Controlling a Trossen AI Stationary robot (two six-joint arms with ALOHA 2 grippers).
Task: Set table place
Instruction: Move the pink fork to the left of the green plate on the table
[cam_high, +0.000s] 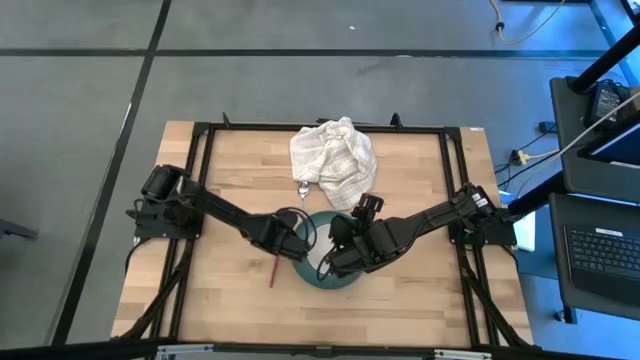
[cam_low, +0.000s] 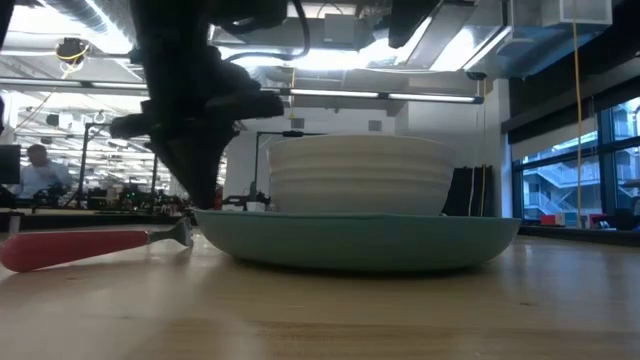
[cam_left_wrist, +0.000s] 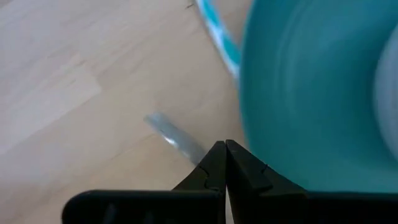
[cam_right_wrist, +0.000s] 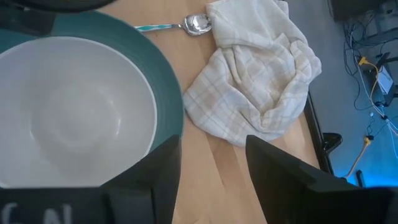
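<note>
Bowl (cam_right_wrist: 68, 112) sits in plate (cam_low: 360, 240); fork (cam_low: 90, 245) lies beside it. Left gripper (cam_left_wrist: 225, 155) is closed, empty; right gripper (cam_right_wrist: 214, 162) is parted, empty. Spoon (cam_right_wrist: 183, 25) near cloth (cam_right_wrist: 255, 74) looks light and slippery: pinch the handle.

a teal plate (cam_right_wrist: 163, 68) is showing around a plain white bowl (cam_right_wrist: 68, 112). the fork (cam_low: 90, 245) is showing a red handle. the spoon (cam_right_wrist: 180, 25) is gleaming silver with a teal-striped handle. the cloth (cam_right_wrist: 255, 81) is showing faint white checks on the light wood table (cam_high: 400, 290).
</note>
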